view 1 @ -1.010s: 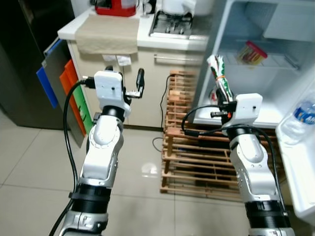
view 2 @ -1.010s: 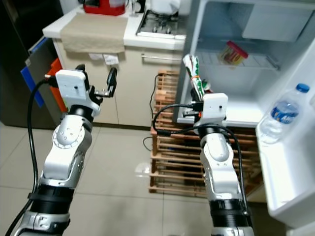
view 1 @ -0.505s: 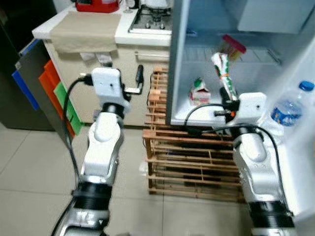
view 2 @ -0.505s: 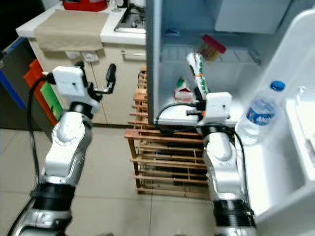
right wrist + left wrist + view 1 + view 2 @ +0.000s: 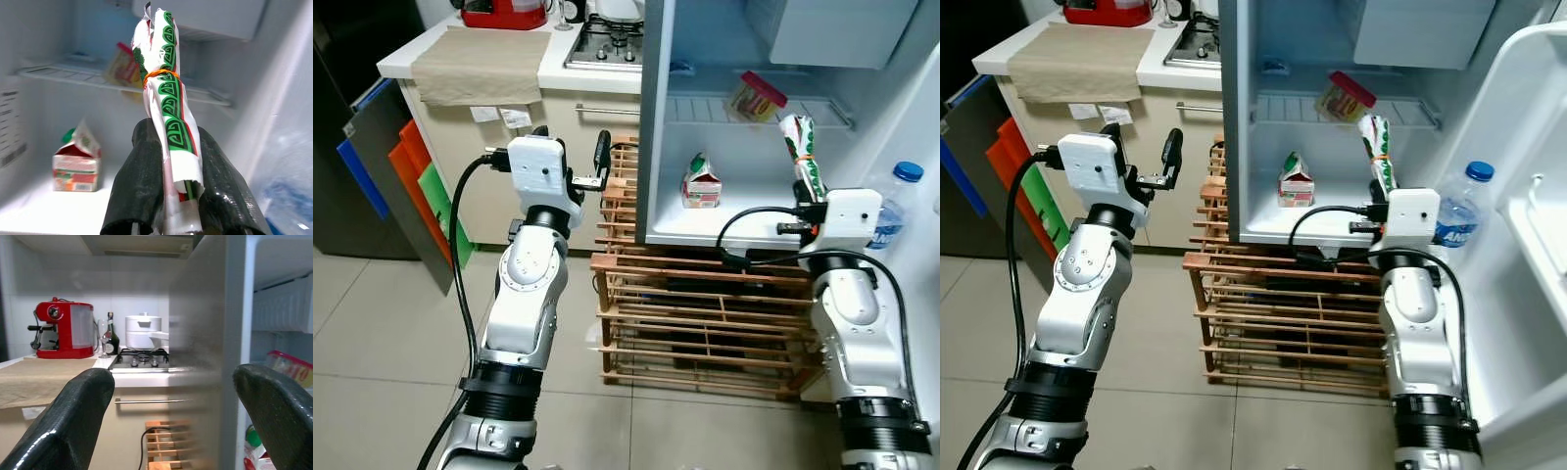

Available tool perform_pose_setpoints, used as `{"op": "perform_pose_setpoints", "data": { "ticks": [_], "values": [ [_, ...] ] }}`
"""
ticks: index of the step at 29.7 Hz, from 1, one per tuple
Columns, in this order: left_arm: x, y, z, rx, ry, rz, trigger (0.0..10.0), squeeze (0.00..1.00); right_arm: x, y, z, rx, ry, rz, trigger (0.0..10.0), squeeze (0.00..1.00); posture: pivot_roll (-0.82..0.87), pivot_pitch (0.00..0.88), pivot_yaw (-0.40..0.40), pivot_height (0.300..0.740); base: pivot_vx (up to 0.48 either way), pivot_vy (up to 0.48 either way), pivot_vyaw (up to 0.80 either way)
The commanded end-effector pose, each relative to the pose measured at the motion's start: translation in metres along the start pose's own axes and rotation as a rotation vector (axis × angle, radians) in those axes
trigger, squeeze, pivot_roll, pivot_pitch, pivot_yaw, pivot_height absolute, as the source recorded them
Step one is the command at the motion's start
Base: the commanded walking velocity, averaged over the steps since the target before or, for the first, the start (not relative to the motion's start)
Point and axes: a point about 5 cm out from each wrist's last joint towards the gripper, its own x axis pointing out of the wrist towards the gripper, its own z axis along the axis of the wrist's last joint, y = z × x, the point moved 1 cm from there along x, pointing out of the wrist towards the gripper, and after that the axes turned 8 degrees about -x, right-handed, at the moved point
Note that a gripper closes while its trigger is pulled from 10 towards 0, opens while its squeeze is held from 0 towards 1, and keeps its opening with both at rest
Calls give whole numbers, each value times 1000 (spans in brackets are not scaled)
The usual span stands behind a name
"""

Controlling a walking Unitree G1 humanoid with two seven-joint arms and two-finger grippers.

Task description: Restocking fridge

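My right gripper (image 5: 809, 192) is shut on a tall green-and-white packet (image 5: 801, 157) bound with an orange band, held upright at the right side of the open fridge (image 5: 734, 230). The right wrist view has the packet (image 5: 168, 122) clamped between both black fingers (image 5: 139, 191). A small red, white and green carton (image 5: 702, 183) stands on the fridge's lower shelf. A red and yellow pack (image 5: 753, 96) lies on the wire shelf above. My left gripper (image 5: 570, 158) is open in front of the cabinet, left of the fridge, with nothing between its fingers (image 5: 63, 426).
A water bottle (image 5: 889, 205) sits in the fridge door rack at right. A wooden slatted rack (image 5: 705, 323) stands below the fridge. The counter (image 5: 558, 69) at left carries a beige cloth (image 5: 478, 65), a red coffee machine (image 5: 63, 330) and a hob (image 5: 605, 44). Coloured boards (image 5: 416, 181) lean at left.
The camera has swung, so the fridge interior sits more centred. My right gripper with the packet has moved right relative to the carton. My left gripper stays open.
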Motion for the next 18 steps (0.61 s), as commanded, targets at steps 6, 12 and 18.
{"op": "perform_pose_setpoints", "data": {
  "ticks": [6,12,18],
  "values": [
    [3,0,0,-9,-2,5,10000,0,3,19,24,75,-91,55,0,0,-121,0,7,740,0,0,0],
    [3,0,0,6,6,2,10000,0,-1,36,25,109,-93,100,0,0,-118,0,5,740,0,0,0],
    [4,-1,0,9,5,3,10000,0,-1,38,25,112,-93,111,0,0,-117,0,6,740,0,-282,0]
  ]
}}
